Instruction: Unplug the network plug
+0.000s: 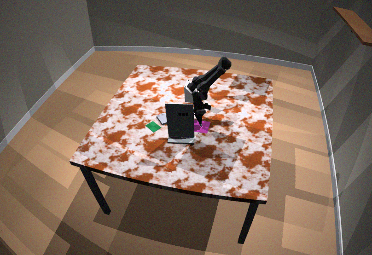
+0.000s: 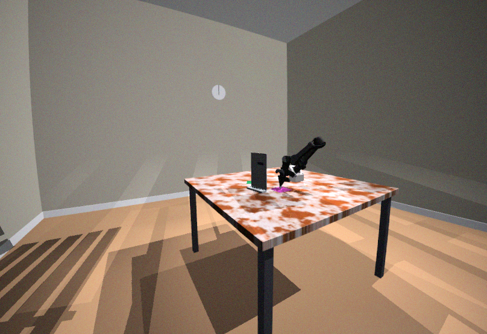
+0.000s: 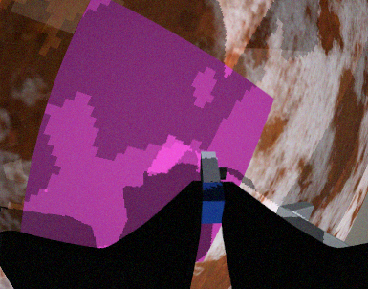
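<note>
- The panel (image 1: 180, 121) stands upright near the middle of the tabletop (image 1: 246, 162).
- In the top view, the marked square (image 1: 205, 127) lies on the tabletop just right of the panel, partly hidden behind it.
- Two flat patches lie left of the panel: one (image 1: 153, 126) further left, the other (image 1: 161, 118) just beside the panel's edge.
- The arm (image 1: 210, 76) reaches in from behind the panel, its jaws pointing down over the marked square.
- The plug (image 3: 211, 197) sits between the jaws, above the square's edge in the wrist view.
</note>
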### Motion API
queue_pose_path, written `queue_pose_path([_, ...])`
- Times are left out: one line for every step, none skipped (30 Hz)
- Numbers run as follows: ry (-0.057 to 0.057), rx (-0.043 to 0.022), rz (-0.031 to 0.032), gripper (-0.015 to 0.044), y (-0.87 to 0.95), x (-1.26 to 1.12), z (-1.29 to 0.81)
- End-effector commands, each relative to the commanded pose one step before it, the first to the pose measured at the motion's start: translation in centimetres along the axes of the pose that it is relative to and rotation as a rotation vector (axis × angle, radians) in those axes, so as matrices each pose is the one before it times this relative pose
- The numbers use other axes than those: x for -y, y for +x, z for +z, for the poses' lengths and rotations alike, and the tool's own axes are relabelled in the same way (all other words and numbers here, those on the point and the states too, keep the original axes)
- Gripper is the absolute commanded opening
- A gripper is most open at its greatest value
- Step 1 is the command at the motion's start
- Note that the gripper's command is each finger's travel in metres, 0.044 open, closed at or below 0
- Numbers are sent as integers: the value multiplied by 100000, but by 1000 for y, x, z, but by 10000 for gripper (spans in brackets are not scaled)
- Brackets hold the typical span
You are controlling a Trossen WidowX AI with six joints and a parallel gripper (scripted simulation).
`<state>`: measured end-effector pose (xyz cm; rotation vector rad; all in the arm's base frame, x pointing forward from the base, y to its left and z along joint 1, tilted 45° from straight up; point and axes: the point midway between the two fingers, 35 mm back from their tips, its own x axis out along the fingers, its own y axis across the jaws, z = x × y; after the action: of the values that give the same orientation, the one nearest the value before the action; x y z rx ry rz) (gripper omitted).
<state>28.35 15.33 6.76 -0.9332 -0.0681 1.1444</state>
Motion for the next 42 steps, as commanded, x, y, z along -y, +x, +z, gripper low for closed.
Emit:
queue_pose_path([965,-313,437,0,378,-630,2])
queue_pose_path([20,28,-34,0,70,-67,18])
queue_pose_path([12,18,-21,0,42,-40,11])
queue_pose_path([4,6,-7,0,14,-13,4])
queue_pose_path([0,0,0,0,0,0,0])
queue_pose_path([-1,0,1,0,9,16,6])
queue_pose_path([-1,-1,3,0,24,26,13])
queue_pose_path([0,-1,3,0,30,15,13])
queue_pose_path([0,0,3,0,31,2,10])
queue_pose_path([1,0,2,0,31,-8,7])
queue_pose_path([1,0,2,0,31,-15,6])
queue_pose_path([2,1,2,0,47,-27,8])
queue_pose_path([2,1,1,0,49,-29,9])
queue_pose_path([2,1,0,0,41,-21,8])
queue_pose_path([1,1,0,0,36,-15,8])
queue_pose_path([1,1,-1,0,34,-13,8])
queue_pose_path([-464,310,-153,0,-168,140,5])
queue_pose_path([0,0,0,0,0,0,0])
queue_pose_path([0,0,0,0,0,0,0])
queue_pose_path([0,0,0,0,0,0,0])
queue_pose_path([0,0,0,0,0,0,0])
queue_pose_path([0,0,0,0,0,0,0])
queue_pose_path([0,0,0,26,0,0,0])
queue_pose_path([0,0,0,53,0,0,0])
queue_pose_path([0,0,0,79,0,0,0])
queue_pose_path([0,0,0,105,0,0,0])
queue_pose_path([0,0,0,131,0,0,0])
queue_pose_path([0,0,0,156,0,0,0])
queue_pose_path([0,0,0,156,0,0,0])
queue_pose_path([0,0,0,156,0,0,0])
queue_pose_path([0,0,0,156,0,0,0])
queue_pose_path([0,0,0,156,0,0,0])
queue_pose_path([0,-5,5,156,-17,1,-2])
queue_pose_path([1,-14,14,156,-50,3,-6])
queue_pose_path([3,-24,22,156,-84,5,-9])
queue_pose_path([4,-28,26,156,-103,6,-11])
queue_pose_path([4,-27,25,156,-103,5,-11])
queue_pose_path([5,-26,24,156,-103,5,-10])
queue_pose_path([6,-25,23,156,-103,4,-10])
queue_pose_path([6,-24,22,156,-103,4,-9])
queue_pose_path([7,-23,20,156,-103,3,-9])
queue_pose_path([8,-22,19,156,-103,3,-8])
